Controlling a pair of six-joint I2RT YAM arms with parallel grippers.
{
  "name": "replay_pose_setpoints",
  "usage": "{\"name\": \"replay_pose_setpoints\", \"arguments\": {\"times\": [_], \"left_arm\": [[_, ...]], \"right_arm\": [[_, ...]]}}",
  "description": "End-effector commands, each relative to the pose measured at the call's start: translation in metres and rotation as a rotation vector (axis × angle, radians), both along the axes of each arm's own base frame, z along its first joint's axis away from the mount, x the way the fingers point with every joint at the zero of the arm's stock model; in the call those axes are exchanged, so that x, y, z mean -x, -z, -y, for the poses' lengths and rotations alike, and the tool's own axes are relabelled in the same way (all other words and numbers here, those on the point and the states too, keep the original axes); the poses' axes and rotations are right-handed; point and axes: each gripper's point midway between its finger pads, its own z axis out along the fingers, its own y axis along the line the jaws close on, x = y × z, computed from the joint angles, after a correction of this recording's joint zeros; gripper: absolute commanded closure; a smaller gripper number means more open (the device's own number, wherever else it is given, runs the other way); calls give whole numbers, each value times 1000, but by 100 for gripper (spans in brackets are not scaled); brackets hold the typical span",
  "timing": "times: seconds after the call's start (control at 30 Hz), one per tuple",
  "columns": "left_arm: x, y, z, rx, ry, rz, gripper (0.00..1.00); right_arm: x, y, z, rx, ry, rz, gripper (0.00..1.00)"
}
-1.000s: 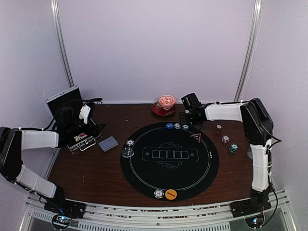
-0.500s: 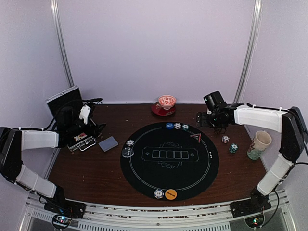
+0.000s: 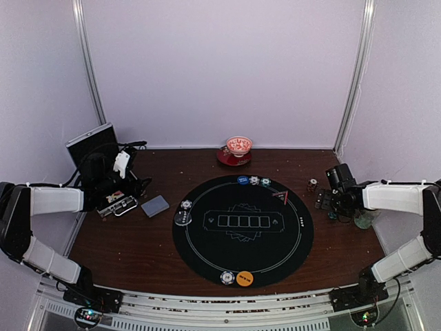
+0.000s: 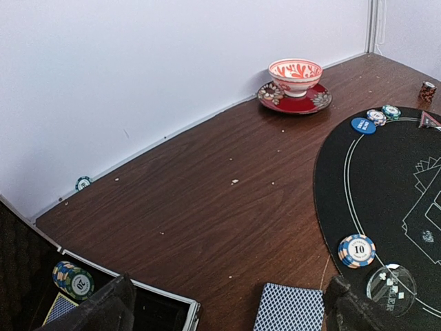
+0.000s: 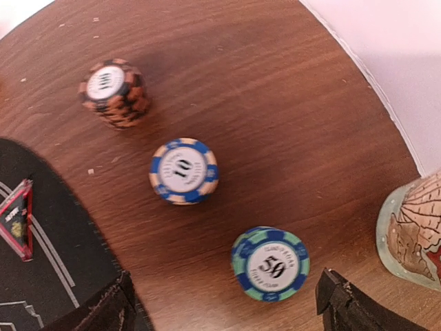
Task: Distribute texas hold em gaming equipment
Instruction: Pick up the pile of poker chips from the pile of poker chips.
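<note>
White walls stand behind the dark brown wooden surface (image 3: 344,241). On the big round black mat (image 3: 207,255), small stripe-edged poker chips (image 3: 253,181) and an orange marker disc (image 3: 244,278) lie at the far, left and near edges, so I judge the distribution partly done. The grey-blue-backed deck of cards (image 4: 289,308) lies flat left of the mat, undealt, with its long axis slanting from near-left to far-right. Three upright stacks, the brown chip stack (image 5: 114,92), the blue-and-cream chip stack (image 5: 183,170) and the green chip stack (image 5: 270,263), wait off the mat, faces up. The right gripper (image 5: 224,307) hovers over them with its fingers apart and empty. The left gripper (image 4: 227,314), near the deck, also has its fingers apart.
</note>
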Motion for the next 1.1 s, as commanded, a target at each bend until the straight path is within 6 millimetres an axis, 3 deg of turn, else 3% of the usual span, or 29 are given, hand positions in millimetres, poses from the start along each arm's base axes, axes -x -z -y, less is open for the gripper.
{"name": "replay_pose_setpoints", "arguments": {"times": [0.0,0.37,1.07], "left_arm": [[-5,-28,2,11,11,80,2],[-3,-30,3,16,19,85,2],[-4,-27,4,16,22,79,2]], "right_arm": [[-4,3,17,9,100,64,9],[-3,24,30,49,152,24,15],[-2,25,35,38,165,34,36]]}}
